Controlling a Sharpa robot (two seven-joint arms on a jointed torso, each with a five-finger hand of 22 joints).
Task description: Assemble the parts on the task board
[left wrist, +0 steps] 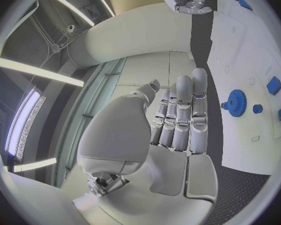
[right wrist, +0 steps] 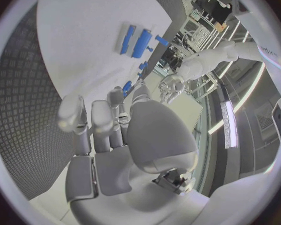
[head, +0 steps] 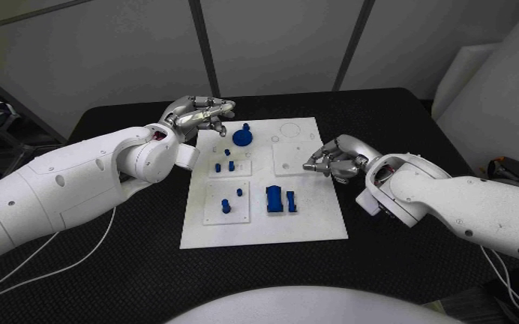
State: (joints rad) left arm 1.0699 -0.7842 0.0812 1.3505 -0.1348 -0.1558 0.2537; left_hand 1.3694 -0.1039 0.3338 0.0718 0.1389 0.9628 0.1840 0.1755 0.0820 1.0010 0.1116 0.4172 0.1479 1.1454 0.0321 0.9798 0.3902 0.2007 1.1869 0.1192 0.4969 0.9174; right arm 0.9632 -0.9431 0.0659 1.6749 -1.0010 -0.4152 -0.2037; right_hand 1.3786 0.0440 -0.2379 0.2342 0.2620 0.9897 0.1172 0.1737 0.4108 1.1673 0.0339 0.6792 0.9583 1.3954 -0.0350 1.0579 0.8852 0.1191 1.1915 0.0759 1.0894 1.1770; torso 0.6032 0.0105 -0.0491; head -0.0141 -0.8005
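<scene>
A: Where is the task board [head: 313, 223] being seen?

B: It is being shown lying flat at the middle of the black table [head: 119, 264], with the parts spread over its upper and middle areas. A blue gear [head: 242, 137] is being seen standing toward twelve o'clock on the board, slightly to the eleven o'clock side.

A: And the smaller pieces?

B: A cluster of small blue pegs [head: 226, 166] is being shown just below the gear, toward the board's centre at its nine o'clock side. Two blue pegs are being seen lower, near seven o'clock, standing on a raised white square. Two blue blocks [head: 281, 199] are being shown beside them toward the board's middle, near each other.

A: How is the left hand [head: 201, 115] being held?

B: It is being held above the board's eleven o'clock corner, near the gear but apart from it. Nothing is being grasped; in the left wrist view its fingers [left wrist: 192, 112] are being shown stretched out straight, side by side, so it is released.

A: And the right hand [head: 334, 160]?

B: It is being held over the board's three o'clock edge, fingers curled inward in the head view. Nothing is seen in it; in the right wrist view the fingers [right wrist: 97, 120] are being shown loosely bent with nothing between them
</scene>
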